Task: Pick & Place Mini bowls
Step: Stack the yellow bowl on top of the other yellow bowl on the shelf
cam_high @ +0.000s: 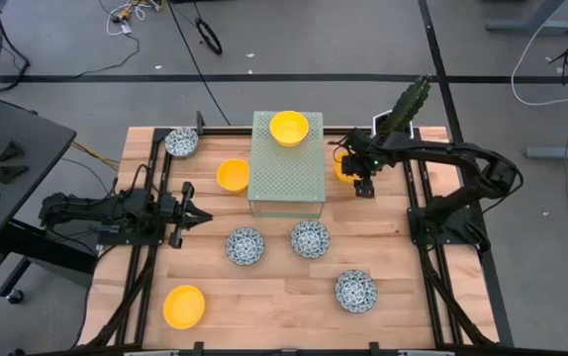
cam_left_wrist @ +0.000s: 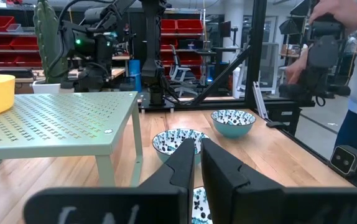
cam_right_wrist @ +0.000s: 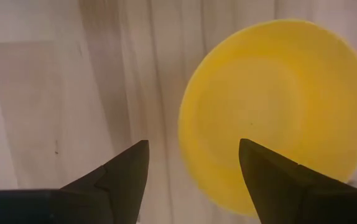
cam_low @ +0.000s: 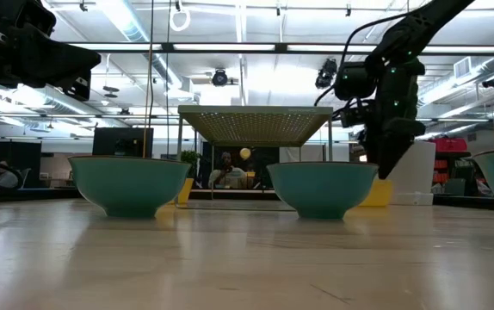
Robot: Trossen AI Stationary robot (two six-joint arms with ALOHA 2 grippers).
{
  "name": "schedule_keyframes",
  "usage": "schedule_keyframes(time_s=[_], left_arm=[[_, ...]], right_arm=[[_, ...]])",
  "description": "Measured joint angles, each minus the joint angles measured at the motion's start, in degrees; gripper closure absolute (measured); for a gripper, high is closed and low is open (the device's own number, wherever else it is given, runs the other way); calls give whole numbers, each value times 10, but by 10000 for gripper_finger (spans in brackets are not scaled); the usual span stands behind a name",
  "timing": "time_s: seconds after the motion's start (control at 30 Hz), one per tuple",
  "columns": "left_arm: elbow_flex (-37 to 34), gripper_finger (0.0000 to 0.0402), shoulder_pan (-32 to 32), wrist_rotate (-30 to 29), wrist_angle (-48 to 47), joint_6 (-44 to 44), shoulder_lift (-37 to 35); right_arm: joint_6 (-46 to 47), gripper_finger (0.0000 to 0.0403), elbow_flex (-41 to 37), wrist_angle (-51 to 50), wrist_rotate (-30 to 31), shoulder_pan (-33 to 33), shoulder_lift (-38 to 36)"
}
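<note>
R gripper (cam_high: 364,186) is held over a yellow bowl (cam_right_wrist: 272,112) just right of the green perforated stand (cam_high: 286,178), fingers spread, nothing pinched; bowl is seen straight below in wrist view, on the table (cam_high: 264,307). L gripper (cam_high: 193,216) is parked at table's left side, fingers pressed together, empty. 2nd yellow bowl (cam_high: 289,128) sits on the stand top, 3rd (cam_high: 233,175) just left of stand, 4th (cam_high: 183,306) near front-left. Blue-patterned bowls: one (cam_high: 181,142) back-left, three (cam_high: 310,238) in front of stand.

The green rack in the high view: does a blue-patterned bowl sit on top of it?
No, the only bowl on the rack is a plain yellow bowl, near its far edge.
</note>
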Motion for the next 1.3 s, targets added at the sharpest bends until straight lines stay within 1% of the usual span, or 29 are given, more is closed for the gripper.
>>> schedule_keyframes(time_s=[0.2, 0.47, 0.7, 0.83, 1.13, 1.3], left_arm=[[0, 367, 0, 0, 0, 0, 0], [0, 367, 0, 0, 0, 0, 0], [0, 367, 0, 0, 0, 0, 0], [0, 367, 0, 0, 0, 0, 0], [0, 367, 0, 0, 0, 0, 0], [0, 367, 0, 0, 0, 0, 0]], right_arm=[[-2, 152, 0, 24, 0, 2, 16], [-3, 152, 0, 32, 1, 2, 33], [-2, 154, 0, 42, 2, 2, 37], [-2, 171, 0, 42, 2, 2, 37], [-2, 235, 0, 42, 2, 2, 37], [-2, 263, 0, 42, 2, 2, 37]])
